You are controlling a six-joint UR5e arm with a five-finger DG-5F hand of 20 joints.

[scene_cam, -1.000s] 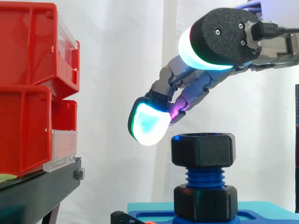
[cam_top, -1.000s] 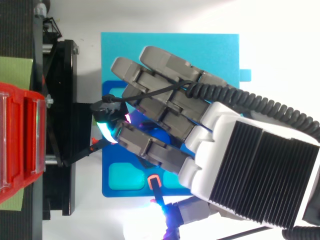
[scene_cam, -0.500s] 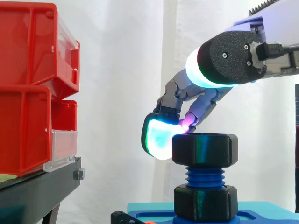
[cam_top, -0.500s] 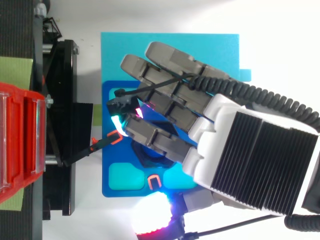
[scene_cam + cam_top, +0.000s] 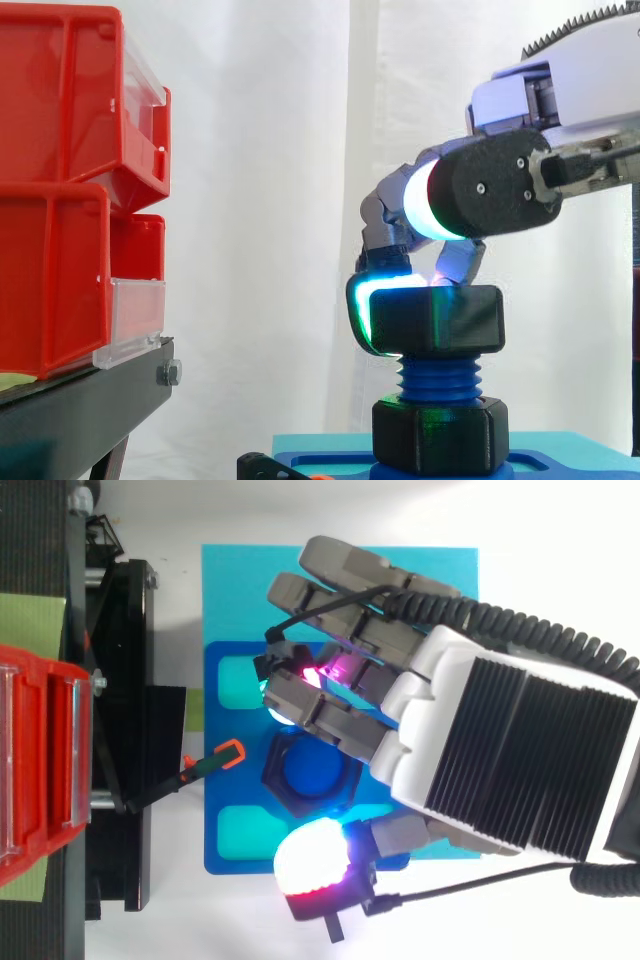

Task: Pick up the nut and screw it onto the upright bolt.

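Black nut (image 5: 440,320) level atop upright blue bolt (image 5: 438,380), threads exposed below

Two red bins (image 5: 60,190) sit stacked on the black stand (image 5: 80,410) across from me, each with a clear front panel (image 5: 135,320) — the white curtain (image 5: 260,200) hangs behind. A green sheet (image 5: 30,620) lies on the stand beneath them — a cyan mat (image 5: 340,580) nearby.

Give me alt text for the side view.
A robot hand from the right rests against a black nut atop an upright blue threaded bolt. A second black nut sits at the bolt's foot; red bins stand at left.
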